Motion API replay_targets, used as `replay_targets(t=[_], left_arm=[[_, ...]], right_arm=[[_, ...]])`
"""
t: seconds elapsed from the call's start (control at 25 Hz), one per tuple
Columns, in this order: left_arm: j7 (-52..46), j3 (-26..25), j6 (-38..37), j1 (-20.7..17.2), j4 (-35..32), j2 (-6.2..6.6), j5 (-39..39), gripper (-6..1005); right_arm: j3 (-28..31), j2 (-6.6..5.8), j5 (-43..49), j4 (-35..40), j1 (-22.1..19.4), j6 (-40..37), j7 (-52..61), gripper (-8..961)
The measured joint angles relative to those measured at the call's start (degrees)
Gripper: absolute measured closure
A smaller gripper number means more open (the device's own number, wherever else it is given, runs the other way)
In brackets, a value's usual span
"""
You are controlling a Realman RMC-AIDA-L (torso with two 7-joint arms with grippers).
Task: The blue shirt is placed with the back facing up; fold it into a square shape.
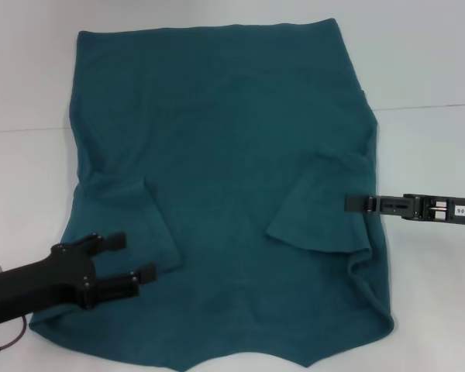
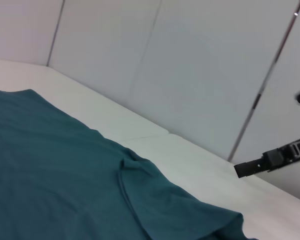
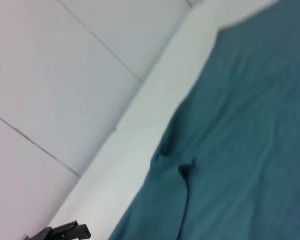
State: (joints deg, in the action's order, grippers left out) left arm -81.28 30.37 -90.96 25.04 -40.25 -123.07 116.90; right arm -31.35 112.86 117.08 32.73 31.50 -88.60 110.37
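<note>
Blue shirt (image 1: 232, 178) plain side up, label "140-05" on right pincer (image 1: 349, 203).

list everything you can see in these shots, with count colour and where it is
blue shirt: one, dark teal-blue, spread flat across the middle of the table, plain side up, both sleeves folded in onto the body
table: one, white, under the shirt, bare at the sides and far edge
wall panels: several, pale grey-white, behind the table in the wrist views
left gripper: one, black, over the near left part of the shirt by the folded-in left sleeve, fingers apart
right gripper: one, black with a white label, at the shirt's right edge by the folded-in right sleeve, seen edge-on
</note>
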Motion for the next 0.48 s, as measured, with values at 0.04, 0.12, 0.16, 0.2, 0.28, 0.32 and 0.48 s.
replay_targets(t=[0.04,0.12,0.16,0.2,0.28,0.32,0.48], left_arm=[[-0.4,-0.4,0.0,0.0,0.0,0.10,0.1,49],[-1.5,-1.3,0.0,0.0,-0.1,0.32,0.2,49],[-2.2,-1.5,-0.1,-0.1,-0.1,0.44,0.3,49],[-2.6,-1.5,-0.1,-0.2,-0.2,0.51,0.3,49],[-3.8,-1.5,0.0,-0.3,-0.5,0.67,0.4,49],[-4.9,-1.5,0.1,-0.5,-0.9,0.71,0.5,49],[-9.6,-1.6,2.1,-1.5,-3.0,0.78,1.5,49]], right_arm=[[0.6,0.32,-0.2,0.0,-0.1,0.1,-1.5,183],[1.3,0.80,-0.3,-0.2,-0.1,0.9,-3.7,179],[1.4,0.97,-0.3,-0.3,-0.1,1.5,-4.3,177],[1.4,1.18,-0.3,-0.5,0.0,2.4,-4.9,124],[1.2,1.67,-0.2,-0.7,0.2,4.2,-5.7,18],[1.1,1.94,-0.1,-0.7,0.3,4.9,-5.8,18],[1.0,3.23,-0.1,-0.4,0.8,6.8,-5.9,18]])
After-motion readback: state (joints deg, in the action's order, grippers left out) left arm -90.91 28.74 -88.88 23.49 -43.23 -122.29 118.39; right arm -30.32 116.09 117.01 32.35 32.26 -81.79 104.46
